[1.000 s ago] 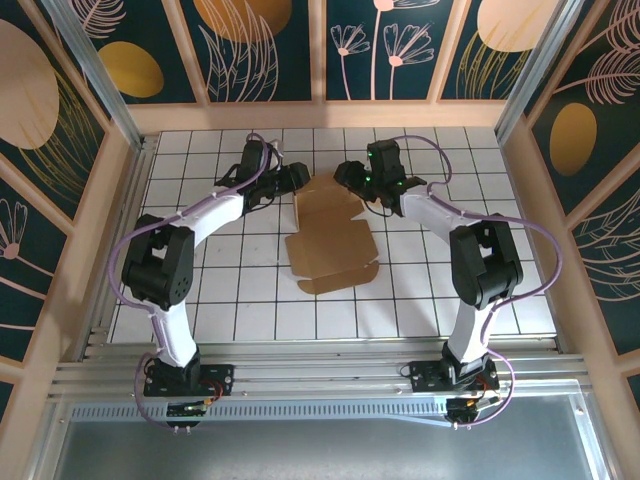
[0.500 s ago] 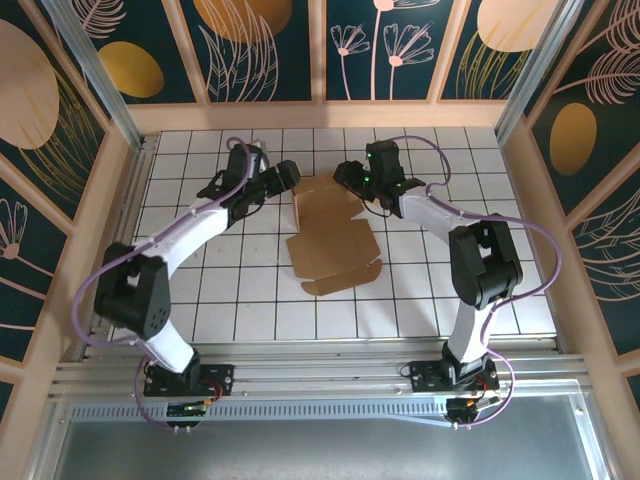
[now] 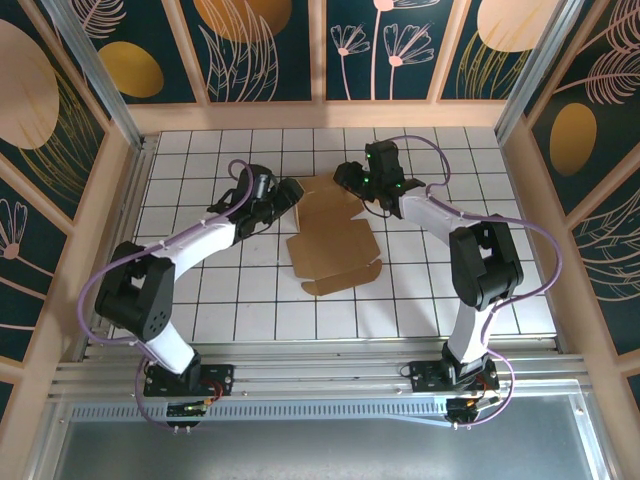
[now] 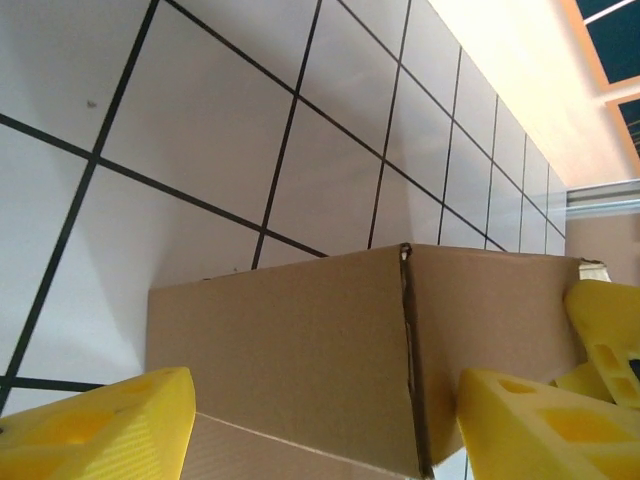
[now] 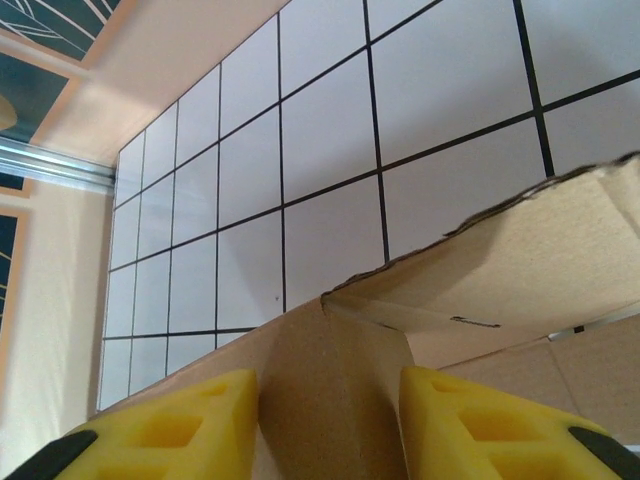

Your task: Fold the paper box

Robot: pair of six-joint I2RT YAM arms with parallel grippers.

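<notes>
Two-sided hold now: paper box point(image 3: 330, 235) pinched in right claw point(image 5: 328, 390), newly straddled by wide left claw point(image 4: 327, 390); wall folding likely next.

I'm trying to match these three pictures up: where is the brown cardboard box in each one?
Top external: the paper box lies partly folded near the middle of the table.
Left wrist: paper box at lower middle, a raised wall facing the camera.
Right wrist: paper box at bottom centre, a flap reaching right.
Shared landmark: the white tiled table with black grid lines.
</notes>
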